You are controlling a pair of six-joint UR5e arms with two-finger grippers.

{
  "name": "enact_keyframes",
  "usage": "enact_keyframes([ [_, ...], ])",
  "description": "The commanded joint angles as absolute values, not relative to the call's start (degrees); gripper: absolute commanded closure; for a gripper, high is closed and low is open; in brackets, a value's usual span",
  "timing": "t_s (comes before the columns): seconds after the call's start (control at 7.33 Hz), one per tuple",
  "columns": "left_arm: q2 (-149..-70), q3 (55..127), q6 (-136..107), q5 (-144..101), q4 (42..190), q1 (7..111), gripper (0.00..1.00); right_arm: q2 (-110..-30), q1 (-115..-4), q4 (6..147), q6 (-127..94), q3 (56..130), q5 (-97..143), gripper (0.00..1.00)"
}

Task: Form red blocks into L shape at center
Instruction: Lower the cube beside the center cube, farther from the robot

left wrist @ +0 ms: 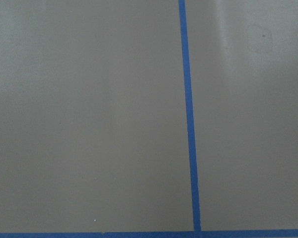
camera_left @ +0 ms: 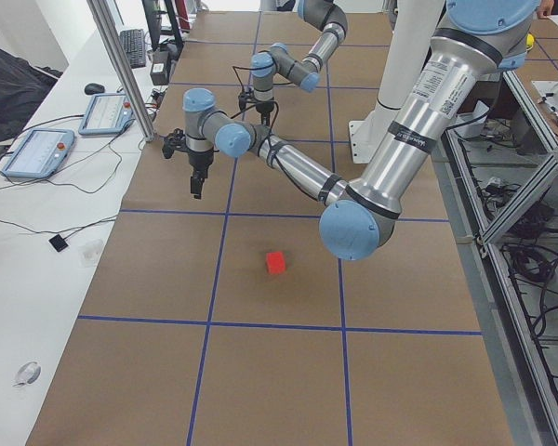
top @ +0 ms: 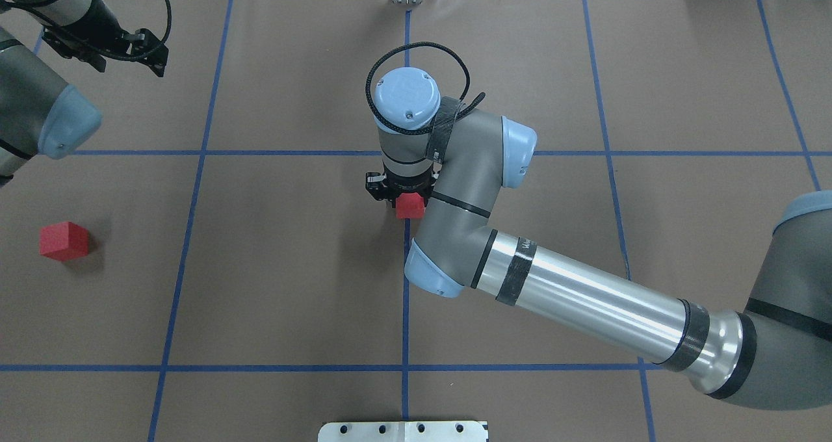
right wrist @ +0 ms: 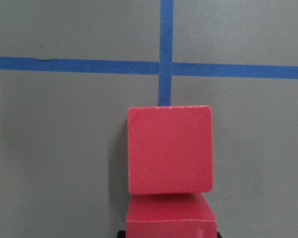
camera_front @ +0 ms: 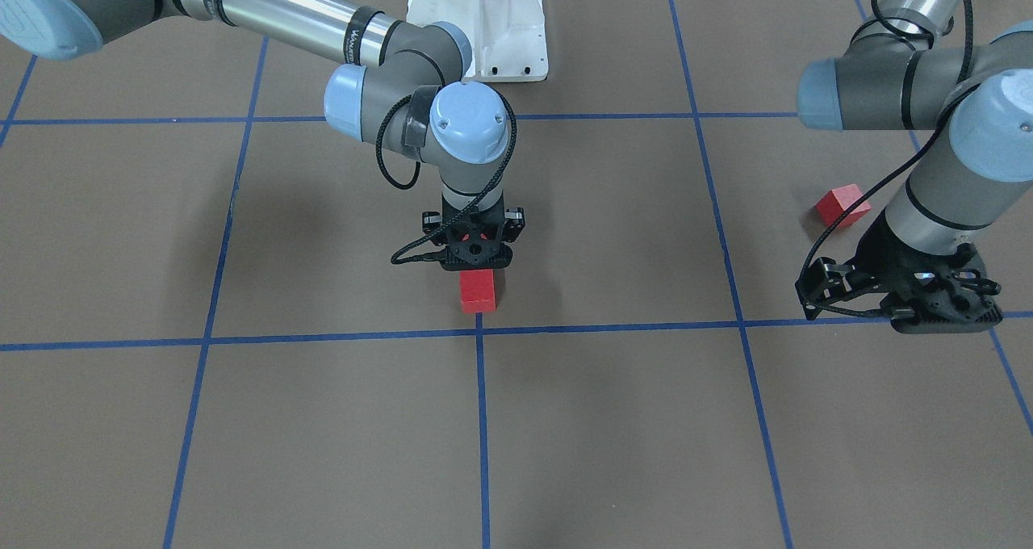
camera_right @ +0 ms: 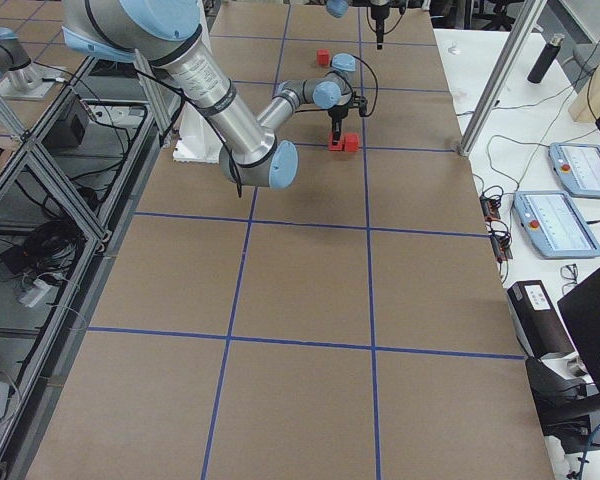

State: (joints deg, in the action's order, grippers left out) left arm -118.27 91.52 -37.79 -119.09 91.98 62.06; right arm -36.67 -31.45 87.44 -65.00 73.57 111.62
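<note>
Two red blocks lie touching in a row just on the robot's side of the center crossing [camera_front: 478, 331], which also shows in the right wrist view [right wrist: 165, 67]. The block nearer the crossing [camera_front: 482, 289] [right wrist: 170, 148] is free. My right gripper [camera_front: 476, 260] stands upright over the other block [right wrist: 170, 215] [top: 410, 206] and looks shut on it, though its fingertips are hidden. The third red block [camera_front: 842, 206] [top: 63, 240] lies alone far out on my left side. My left gripper [top: 156, 67] is raised beyond that block, is open and holds nothing.
The white base plate [camera_front: 484, 24] is at the robot's edge of the brown gridded surface. My right forearm [top: 578, 292] crosses the right half of the table. The left wrist view shows only brown surface and two blue tape lines that meet.
</note>
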Motion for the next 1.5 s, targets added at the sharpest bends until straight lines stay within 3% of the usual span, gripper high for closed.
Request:
enact_keyframes([
  [0.0, -118.3, 91.49, -37.79, -119.09, 92.02, 62.05, 0.0, -36.74, -31.64, 86.75, -64.95, 73.56, 111.62, 1.0],
  [0.95, -118.48, 91.14, -37.79, -119.18, 92.02, 62.05, 0.0, -37.09, -31.64, 85.34, -64.69, 73.39, 111.62, 1.0],
  [1.36, -118.39, 91.06, -37.53, -119.09, 92.02, 62.14, 0.0, -37.18, -31.73, 85.17, -64.77, 73.3, 111.62, 0.86],
])
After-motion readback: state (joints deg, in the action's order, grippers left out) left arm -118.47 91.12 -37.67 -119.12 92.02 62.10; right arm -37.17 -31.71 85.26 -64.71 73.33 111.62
